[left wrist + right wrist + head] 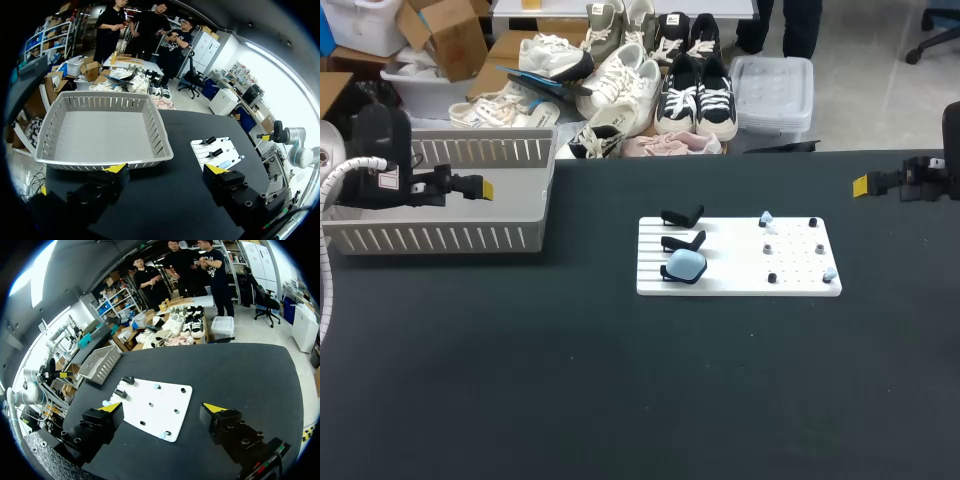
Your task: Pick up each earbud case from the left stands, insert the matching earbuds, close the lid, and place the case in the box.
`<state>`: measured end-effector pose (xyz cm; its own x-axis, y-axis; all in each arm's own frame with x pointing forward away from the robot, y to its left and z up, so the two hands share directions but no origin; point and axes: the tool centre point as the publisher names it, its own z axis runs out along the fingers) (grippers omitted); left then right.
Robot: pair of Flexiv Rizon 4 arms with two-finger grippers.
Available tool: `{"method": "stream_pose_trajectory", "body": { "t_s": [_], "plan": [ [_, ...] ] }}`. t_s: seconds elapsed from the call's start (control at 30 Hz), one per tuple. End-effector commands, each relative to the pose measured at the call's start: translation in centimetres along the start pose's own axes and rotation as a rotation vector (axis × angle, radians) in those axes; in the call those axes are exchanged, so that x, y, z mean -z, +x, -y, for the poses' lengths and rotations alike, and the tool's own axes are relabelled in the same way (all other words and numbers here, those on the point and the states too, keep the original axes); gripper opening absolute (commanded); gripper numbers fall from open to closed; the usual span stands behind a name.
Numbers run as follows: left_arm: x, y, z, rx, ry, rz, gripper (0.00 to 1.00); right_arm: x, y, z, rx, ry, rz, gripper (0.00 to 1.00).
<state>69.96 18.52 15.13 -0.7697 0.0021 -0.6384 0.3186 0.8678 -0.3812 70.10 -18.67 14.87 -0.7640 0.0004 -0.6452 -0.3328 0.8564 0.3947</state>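
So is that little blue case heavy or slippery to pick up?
Probably light: the blue case looks small against its white board. Its rounded shell could slip in a pinch. Perched on a black stand, it might tip if nudged.

The head camera, fixed above and behind the robot, looks down on the black worktop (620,400), with the white board (740,257) mid-scene and the grey basket (450,195) at the far left. The left wrist camera, high over the worktop's left side, faces out past the left tool (166,170): the basket lies close ahead, the board farther off to the right. The right wrist camera looks in from the right side past the right tool (162,407), board near, basket far beyond. All three views share board and basket.
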Motion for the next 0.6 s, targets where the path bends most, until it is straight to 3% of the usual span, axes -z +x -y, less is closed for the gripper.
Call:
{"method": "stream_pose_trajectory", "body": {
  "t_s": [0.03, 0.2, 0.43, 0.6],
  "plan": [
    [-0.1, -0.1, 0.0, 0.000, -0.002, -0.002, 1.00, 0.0, -0.1, 0.1, 0.000, -0.003, -0.003, 1.00],
    [-0.1, -0.1, 0.0, 0.000, -0.002, -0.002, 1.00, 0.0, -0.1, 0.1, 0.000, -0.003, -0.003, 1.00],
    [-0.3, -0.2, 1.1, -0.177, 0.014, 0.018, 1.00, 0.0, -0.1, 0.1, 0.000, -0.003, -0.003, 1.00],
    [-0.9, -0.5, 2.2, -0.336, 0.096, 0.021, 1.00, 0.0, -0.1, 0.1, 0.000, -0.003, -0.003, 1.00]
  ]
}}
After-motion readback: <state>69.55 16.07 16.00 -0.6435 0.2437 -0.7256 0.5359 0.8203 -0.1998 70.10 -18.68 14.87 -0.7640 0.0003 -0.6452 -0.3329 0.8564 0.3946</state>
